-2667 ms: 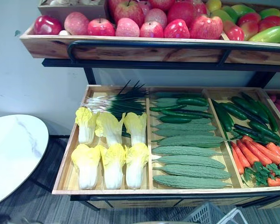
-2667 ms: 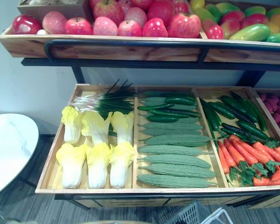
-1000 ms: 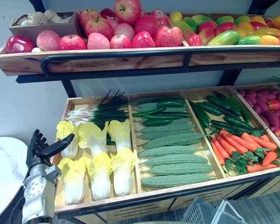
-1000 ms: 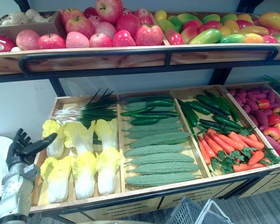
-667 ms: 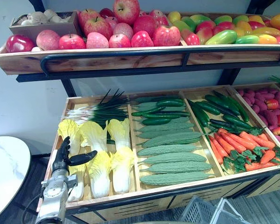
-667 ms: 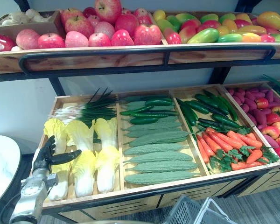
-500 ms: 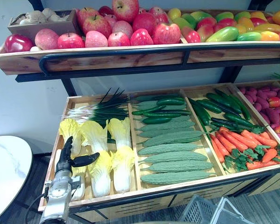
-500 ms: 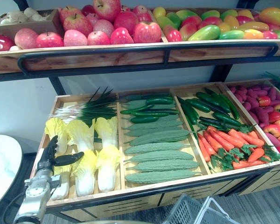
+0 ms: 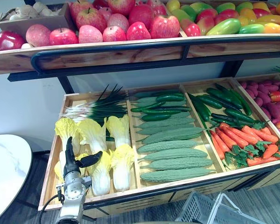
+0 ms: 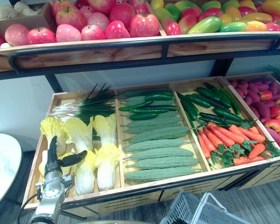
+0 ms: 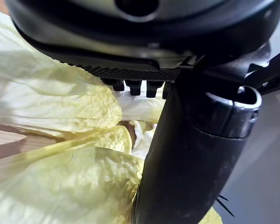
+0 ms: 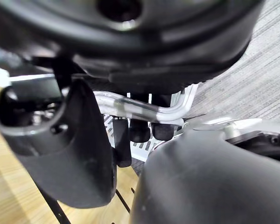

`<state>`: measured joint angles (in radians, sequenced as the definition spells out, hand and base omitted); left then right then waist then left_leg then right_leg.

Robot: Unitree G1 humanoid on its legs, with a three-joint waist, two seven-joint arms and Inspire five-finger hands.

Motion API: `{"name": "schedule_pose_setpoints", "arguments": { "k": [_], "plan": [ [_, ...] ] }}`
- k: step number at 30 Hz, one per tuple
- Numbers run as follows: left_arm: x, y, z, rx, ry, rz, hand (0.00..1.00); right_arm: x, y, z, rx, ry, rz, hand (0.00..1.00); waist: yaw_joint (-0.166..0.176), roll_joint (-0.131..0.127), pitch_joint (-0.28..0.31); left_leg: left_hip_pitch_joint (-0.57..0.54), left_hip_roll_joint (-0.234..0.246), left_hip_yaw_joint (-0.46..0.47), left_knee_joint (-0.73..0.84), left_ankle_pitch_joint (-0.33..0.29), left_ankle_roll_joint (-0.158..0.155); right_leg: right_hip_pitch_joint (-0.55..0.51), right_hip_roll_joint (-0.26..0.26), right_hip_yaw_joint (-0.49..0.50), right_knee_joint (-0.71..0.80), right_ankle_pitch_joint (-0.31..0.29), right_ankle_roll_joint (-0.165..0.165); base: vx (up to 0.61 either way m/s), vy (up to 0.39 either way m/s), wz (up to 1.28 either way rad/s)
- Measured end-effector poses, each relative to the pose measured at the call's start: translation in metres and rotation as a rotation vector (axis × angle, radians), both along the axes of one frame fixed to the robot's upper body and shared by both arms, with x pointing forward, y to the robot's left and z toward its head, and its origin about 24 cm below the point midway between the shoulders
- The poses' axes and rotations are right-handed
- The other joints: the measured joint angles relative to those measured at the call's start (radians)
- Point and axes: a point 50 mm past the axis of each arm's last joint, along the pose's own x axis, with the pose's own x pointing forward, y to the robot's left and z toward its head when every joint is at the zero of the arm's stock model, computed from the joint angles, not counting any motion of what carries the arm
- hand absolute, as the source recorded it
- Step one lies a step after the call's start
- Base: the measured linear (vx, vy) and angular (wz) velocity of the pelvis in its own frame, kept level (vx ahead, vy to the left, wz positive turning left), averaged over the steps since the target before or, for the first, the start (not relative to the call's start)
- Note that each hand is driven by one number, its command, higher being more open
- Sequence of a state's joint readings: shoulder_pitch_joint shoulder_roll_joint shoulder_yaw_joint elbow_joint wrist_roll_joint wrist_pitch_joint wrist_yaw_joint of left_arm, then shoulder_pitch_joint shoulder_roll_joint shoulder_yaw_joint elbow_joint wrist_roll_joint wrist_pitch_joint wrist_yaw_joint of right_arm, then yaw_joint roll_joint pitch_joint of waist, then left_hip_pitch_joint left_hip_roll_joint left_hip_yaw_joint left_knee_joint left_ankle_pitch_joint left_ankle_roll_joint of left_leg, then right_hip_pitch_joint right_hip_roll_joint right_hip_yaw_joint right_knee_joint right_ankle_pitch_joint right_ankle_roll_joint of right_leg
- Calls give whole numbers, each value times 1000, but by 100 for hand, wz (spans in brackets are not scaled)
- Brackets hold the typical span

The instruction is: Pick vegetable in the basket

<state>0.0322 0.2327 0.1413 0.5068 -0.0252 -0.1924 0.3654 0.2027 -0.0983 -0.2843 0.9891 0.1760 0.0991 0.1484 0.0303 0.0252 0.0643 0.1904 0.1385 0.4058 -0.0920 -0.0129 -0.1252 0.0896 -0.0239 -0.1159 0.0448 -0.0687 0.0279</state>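
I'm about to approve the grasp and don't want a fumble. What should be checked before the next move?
1. Left hand ready to grasp: ok. Its fingers are straight and the thumb is spread.
2. Hand on a target: ok. It is over the front-left cabbage in the left compartment.
3. Cabbage gripped: not ok. The fingers have not yet curled round it.
4. Basket secured: ok. The right hand has its fingers curled round the wire handle.
5. Room in the basket: cannot tell. Little of its inside shows.
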Motion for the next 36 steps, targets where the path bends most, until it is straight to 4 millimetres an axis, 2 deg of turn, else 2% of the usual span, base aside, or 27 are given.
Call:
{"name": "schedule_pose_setpoints", "arguments": {
  "k": [8, 16, 20, 36],
  "plan": [
    [2, -6, 2, -5, -41, -15, 100, 7, 3, 0, 6, -9, 20, 0, -10, -10, 17, -5, 3, -7, -1, 8, -2, 0, 3, -10, -1, 3, -5, -16, -10, 3],
    [4, -23, -3, -40, -32, -67, 100, 10, 5, 0, 11, -10, 44, 0, -17, -14, 20, -5, 9, -7, -1, 10, -4, 0, 10, -10, -6, 7, -9, 0, 0, 0],
    [3, -23, -5, -63, -24, -65, 100, 14, 6, 0, 7, -14, 66, 0, -31, -22, 24, -4, 14, -5, 0, 13, -9, 0, 15, -9, -12, 9, -14, 0, 0, 0],
    [6, -20, -1, -99, -23, -60, 100, 13, 8, 0, 9, -7, 100, 0, -31, -22, 24, -3, 29, 14, -1, 24, -12, -2, 32, 9, -12, 21, -27, -26, -17, -3]
  ]
}}
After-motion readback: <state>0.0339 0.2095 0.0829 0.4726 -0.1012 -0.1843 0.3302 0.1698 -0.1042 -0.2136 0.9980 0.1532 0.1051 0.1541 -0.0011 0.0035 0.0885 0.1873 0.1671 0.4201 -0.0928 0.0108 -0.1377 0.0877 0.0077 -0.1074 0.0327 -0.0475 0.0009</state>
